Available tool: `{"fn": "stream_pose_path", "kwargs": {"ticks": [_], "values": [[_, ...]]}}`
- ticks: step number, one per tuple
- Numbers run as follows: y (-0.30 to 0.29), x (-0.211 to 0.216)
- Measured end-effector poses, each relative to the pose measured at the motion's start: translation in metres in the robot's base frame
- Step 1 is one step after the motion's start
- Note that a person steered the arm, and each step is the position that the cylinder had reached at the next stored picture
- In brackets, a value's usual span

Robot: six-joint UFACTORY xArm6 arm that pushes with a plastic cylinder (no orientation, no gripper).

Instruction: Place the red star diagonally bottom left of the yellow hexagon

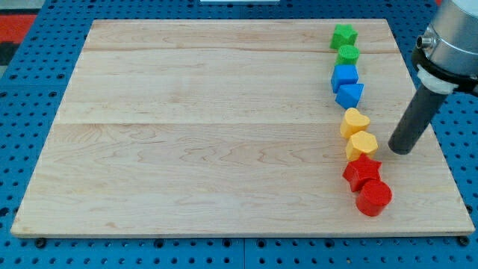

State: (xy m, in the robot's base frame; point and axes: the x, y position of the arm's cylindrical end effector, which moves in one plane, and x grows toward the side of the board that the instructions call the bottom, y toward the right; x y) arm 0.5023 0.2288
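Observation:
The red star (361,172) lies near the board's right side, toward the view's bottom. The yellow hexagon (362,144) sits just above it, touching or nearly touching. My tip (400,152) rests on the board to the right of the yellow hexagon, a short gap from it, and up-right of the red star. The dark rod rises from the tip toward the view's top right.
The blocks form a column on the right: a green star (343,35), a green round block (348,54), a blue cube (344,76), a blue triangle (349,94), a yellow heart (354,121), and a red cylinder (373,198) below the red star. The wooden board (209,127) sits on a blue pegboard.

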Motion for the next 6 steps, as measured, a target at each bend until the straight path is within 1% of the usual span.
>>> {"fn": "stream_pose_path", "kwargs": {"ticks": [1,2,4,5,6], "values": [[-0.004,0.035],[-0.037,0.052],[-0.069,0.016],[-0.106,0.016],[-0.123,-0.007]]}}
